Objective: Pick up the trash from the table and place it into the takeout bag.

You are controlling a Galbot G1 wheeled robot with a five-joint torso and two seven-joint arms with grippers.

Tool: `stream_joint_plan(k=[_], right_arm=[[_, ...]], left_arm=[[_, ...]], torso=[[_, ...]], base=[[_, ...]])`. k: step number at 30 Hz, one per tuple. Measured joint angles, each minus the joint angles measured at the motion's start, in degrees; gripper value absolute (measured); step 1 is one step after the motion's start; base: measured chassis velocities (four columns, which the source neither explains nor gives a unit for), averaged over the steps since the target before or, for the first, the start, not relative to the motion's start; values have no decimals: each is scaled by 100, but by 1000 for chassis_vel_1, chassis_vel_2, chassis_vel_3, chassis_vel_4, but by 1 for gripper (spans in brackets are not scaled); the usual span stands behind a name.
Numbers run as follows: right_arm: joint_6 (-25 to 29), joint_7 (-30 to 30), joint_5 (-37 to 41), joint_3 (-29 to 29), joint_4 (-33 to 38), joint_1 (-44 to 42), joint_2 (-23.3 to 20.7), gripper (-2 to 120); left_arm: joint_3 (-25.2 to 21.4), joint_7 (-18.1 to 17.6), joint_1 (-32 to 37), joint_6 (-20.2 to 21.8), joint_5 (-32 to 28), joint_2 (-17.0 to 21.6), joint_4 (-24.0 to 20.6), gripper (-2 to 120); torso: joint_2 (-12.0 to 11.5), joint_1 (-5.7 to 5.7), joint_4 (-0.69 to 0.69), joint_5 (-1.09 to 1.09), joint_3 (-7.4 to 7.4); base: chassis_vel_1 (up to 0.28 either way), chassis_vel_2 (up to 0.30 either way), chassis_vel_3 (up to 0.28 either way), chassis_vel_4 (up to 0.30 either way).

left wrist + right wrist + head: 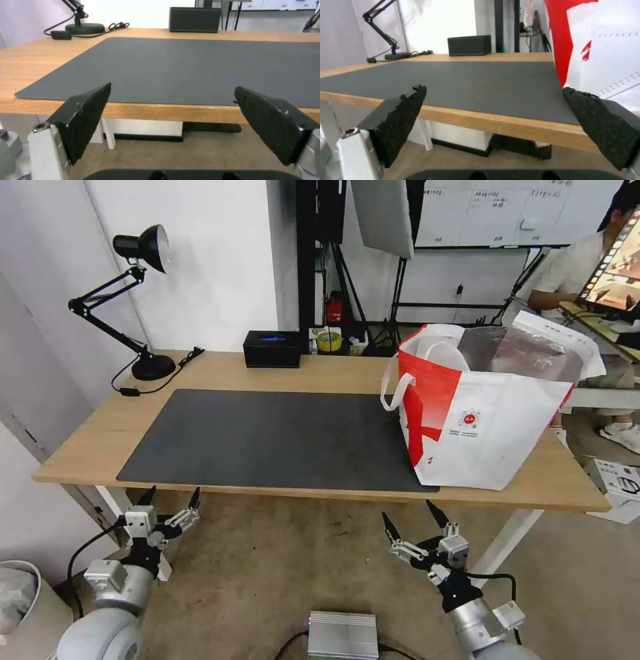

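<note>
Two tools: our left tool and right tool hang spread wide and unladen below the front edge of the long light-wood bench.
Bag: large white-and-red foil-lined takeout bag stands open at the bench's right end.
Trash: we see none on the dark grey mat.
Advice: check the bench before reaching again.
</note>
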Motion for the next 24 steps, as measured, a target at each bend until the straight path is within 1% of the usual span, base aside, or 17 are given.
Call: stream_joint_plan(k=[24], right_arm=[[0, 0, 0, 0, 0, 0, 0, 100]], left_arm=[[10, -4, -20, -6, 1, 12, 6, 100]], torso=[[-1, 1, 0, 0, 0]], base=[[0, 0, 0, 0]])
